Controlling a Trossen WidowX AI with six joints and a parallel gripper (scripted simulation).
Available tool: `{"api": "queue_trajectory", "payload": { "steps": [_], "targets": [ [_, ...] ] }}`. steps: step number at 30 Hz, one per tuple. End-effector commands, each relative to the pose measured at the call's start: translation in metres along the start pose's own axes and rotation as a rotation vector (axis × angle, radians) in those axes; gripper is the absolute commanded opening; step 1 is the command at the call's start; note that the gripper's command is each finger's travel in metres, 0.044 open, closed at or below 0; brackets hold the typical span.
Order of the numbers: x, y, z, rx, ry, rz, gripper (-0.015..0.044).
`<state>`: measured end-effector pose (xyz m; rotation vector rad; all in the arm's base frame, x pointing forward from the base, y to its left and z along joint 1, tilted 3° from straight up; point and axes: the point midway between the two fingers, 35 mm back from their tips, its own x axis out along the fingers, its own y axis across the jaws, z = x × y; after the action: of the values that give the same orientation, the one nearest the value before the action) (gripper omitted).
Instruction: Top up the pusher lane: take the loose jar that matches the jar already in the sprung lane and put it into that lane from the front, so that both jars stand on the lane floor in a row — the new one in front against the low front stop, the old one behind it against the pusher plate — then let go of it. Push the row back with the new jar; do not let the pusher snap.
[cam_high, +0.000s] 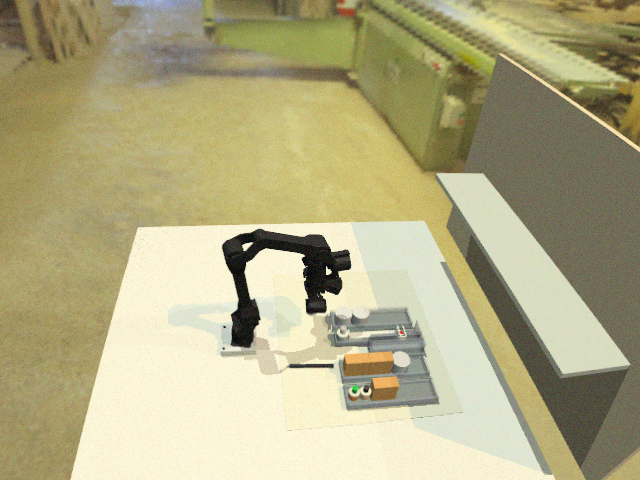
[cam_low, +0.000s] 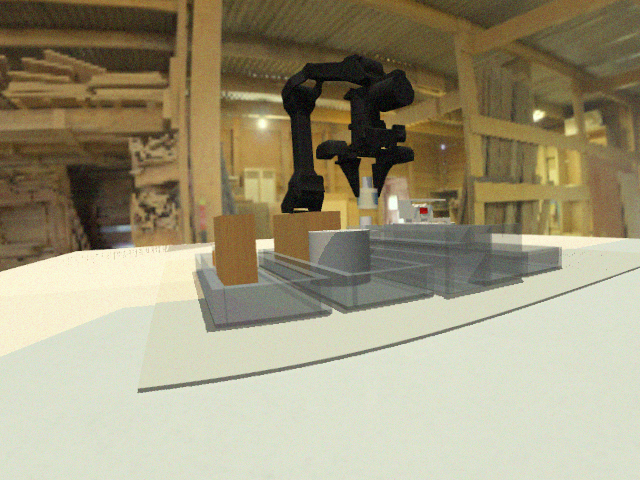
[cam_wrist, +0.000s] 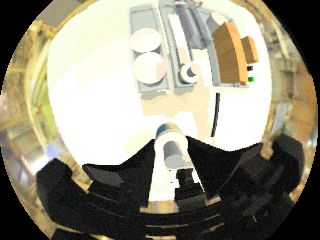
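Observation:
My gripper (cam_high: 315, 311) (cam_low: 368, 196) (cam_wrist: 169, 140) is shut on a white jar with a blue band and a grey cap. The held jar (cam_low: 368, 199) (cam_wrist: 174, 157) is upright, cap up, in the air short of the lanes' front ends and clear of them. A similar white jar (cam_high: 342, 334) (cam_low: 366, 220) (cam_wrist: 190, 73) stands at the front end of the sprung lane (cam_high: 357, 341) (cam_wrist: 185, 86). A long white strip (cam_high: 374, 333) runs back from it to a white piece with a red mark (cam_high: 401, 332) (cam_low: 423, 210). The pusher plate and the front stop cannot be made out clearly.
Beside the sprung lane, another lane holds two pale cylinders (cam_high: 351, 315) (cam_wrist: 149, 67). On its other side are orange boxes (cam_high: 368, 363) (cam_wrist: 230, 55), a grey cylinder (cam_high: 401, 361) (cam_low: 343, 253), a green-capped jar (cam_high: 354, 393) and a black-capped jar (cam_high: 366, 392). A black stick (cam_high: 311, 365) (cam_wrist: 216, 115) lies in front.

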<state>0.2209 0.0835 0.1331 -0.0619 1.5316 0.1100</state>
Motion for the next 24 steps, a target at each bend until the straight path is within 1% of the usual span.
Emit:
{"api": "queue_trajectory", "payload": {
  "steps": [1, 14, 19, 24],
  "targets": [
    [0.004, -0.010, 0.014, -0.014, -0.009, 0.006, 0.0000],
    [0.028, -0.060, 0.055, -0.035, -0.024, 0.014, 0.0000],
    [0.031, -0.062, 0.056, -0.036, -0.024, 0.014, 0.0000],
    [0.044, -0.062, 0.057, -0.036, -0.024, 0.014, 0.0000]
  ]
}}
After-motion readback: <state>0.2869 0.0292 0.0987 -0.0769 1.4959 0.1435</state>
